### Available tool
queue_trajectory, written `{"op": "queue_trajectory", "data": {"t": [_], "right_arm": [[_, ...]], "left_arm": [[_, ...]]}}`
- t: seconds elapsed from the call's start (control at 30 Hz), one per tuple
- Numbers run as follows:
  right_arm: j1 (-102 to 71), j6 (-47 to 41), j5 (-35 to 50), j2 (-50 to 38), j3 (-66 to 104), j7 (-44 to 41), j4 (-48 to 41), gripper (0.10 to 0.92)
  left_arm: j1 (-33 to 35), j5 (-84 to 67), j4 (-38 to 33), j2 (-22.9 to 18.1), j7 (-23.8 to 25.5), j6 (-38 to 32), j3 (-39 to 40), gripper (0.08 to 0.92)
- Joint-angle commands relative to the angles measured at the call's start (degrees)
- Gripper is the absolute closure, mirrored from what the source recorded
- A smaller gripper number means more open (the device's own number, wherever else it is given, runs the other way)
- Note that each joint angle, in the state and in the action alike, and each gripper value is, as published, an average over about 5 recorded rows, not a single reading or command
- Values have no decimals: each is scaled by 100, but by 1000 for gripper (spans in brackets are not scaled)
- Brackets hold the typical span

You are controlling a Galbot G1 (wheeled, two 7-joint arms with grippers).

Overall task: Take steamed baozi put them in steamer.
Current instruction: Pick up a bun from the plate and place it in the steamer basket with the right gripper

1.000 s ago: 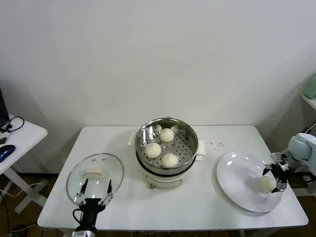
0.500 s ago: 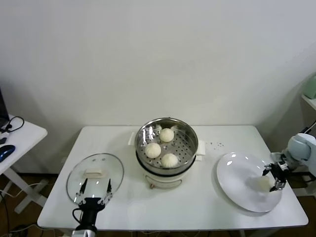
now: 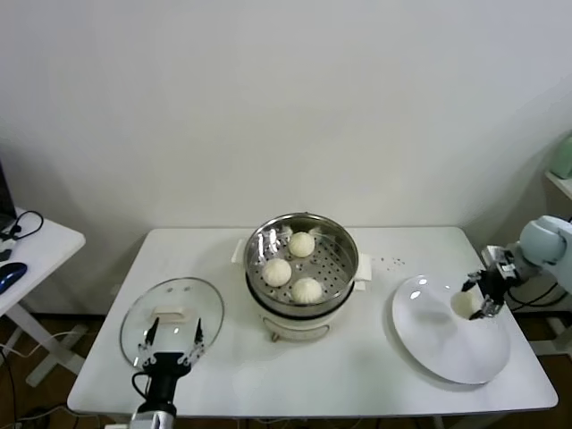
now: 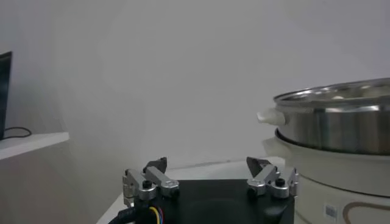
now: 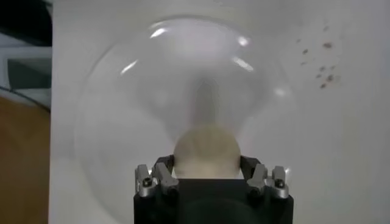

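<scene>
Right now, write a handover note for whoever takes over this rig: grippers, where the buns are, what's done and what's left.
Right gripper: shut on the last bun, held just above the white plate at the table's right end.
Left gripper: open, holding nothing, parked at the table's near left edge by the glass lid.
Done: three buns already sit in the steamer at the table's centre.
Left: carry the held bun over to the steamer and release it on the free part of the perforated floor.
</scene>
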Motion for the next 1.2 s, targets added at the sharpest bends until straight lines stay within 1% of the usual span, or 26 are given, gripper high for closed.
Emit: {"op": "queue_trajectory", "data": {"t": [0.03, 0.3, 0.47, 0.63, 0.97, 1.2], "right_arm": [[2901, -530, 2241, 861, -2332, -26, 58, 321], [3813, -603, 3520, 2262, -3452, -98, -166, 321], [3971, -576, 3875, 2986, -3925, -133, -168, 321], [3761, -680, 4167, 3483, -3978, -8, -122, 321], [3279, -825, 4353, 4209, -3958, 161, -454, 321], [2923, -843, 4198, 4525, -3916, 201, -709, 320]], "left_arm": [[35, -8, -107, -8, -2, -13, 4, 177], [89, -31, -147, -22, 6, -68, 31, 177], [58, -27, -135, -2, 3, -39, 109, 177], [46, -26, -134, -9, 4, -16, 165, 177], [7, -83, -138, 47, 12, 1, 124, 177], [-61, -134, -158, 40, 13, 32, 94, 177]]}}
